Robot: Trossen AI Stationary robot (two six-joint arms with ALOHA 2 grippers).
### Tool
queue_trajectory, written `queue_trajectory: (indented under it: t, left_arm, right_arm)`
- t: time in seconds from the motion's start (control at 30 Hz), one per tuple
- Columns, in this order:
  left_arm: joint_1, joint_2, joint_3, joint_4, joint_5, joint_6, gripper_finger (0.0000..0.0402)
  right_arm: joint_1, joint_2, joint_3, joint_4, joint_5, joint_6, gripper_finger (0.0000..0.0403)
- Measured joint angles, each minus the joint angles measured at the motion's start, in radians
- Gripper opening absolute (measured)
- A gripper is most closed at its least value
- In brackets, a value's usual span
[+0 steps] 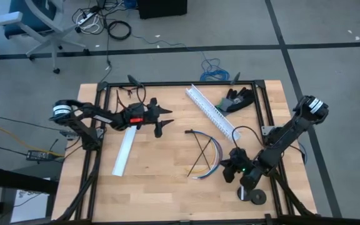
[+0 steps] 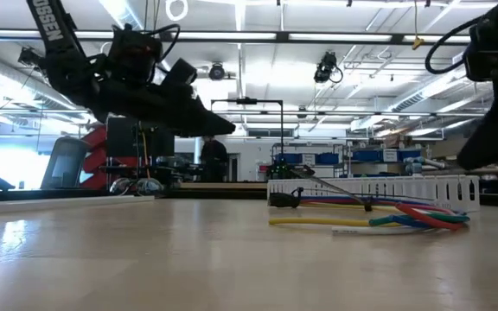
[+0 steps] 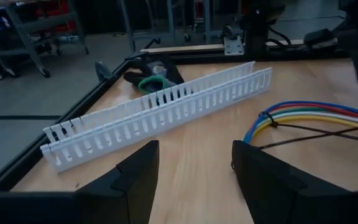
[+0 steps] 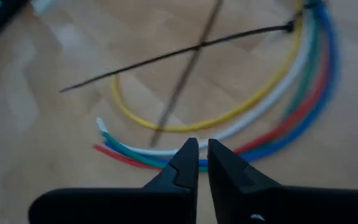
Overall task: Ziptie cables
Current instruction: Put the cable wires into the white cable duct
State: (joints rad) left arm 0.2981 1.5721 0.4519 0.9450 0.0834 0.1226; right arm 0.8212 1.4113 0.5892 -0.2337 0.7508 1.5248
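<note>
Two claws | right claw point(image 4: 202, 155) nearly closed, holding nothing, hangs just above cables point(image 4: 278, 118), likely to regrip | cables with zipties point(image 4: 185, 53) lie on surface point(image 1: 161, 178) | left claw point(image 3: 194, 165) half-open, empty, waits near white channel point(image 3: 160, 109)

Arms: black, jointed, black leads looped along them. White bands at both shoulder joints. My left gripper point(image 1: 165, 119) carries a red block at the wrist; my right gripper point(image 1: 228, 170) shows a green light. Fingers point(image 4: 180, 163) matte black, tapered.
</note>
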Motion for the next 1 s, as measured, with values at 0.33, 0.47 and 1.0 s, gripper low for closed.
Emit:
queue_trajectory:
  t: [0.33, 0.47, 1.0]
  left_arm:
    - [0.001, 0.031, 0.034, 0.009, 0.0, 0.002, 0.0213]
    - [0.003, 0.031, 0.035, 0.002, -0.003, 0.048, 0.0213]
    - [0.0, 0.032, 0.034, 0.001, 0.098, 0.075, 0.0213]
  right_arm:
    - [0.006, -0.025, 0.005, -0.357, -0.244, 0.353, 0.0001]
    - [0.01, 0.044, 0.105, -0.483, -0.221, 0.379, 0.0]
    - [0.082, 0.614, 0.658, -0.933, -0.079, 0.712, 0.0]
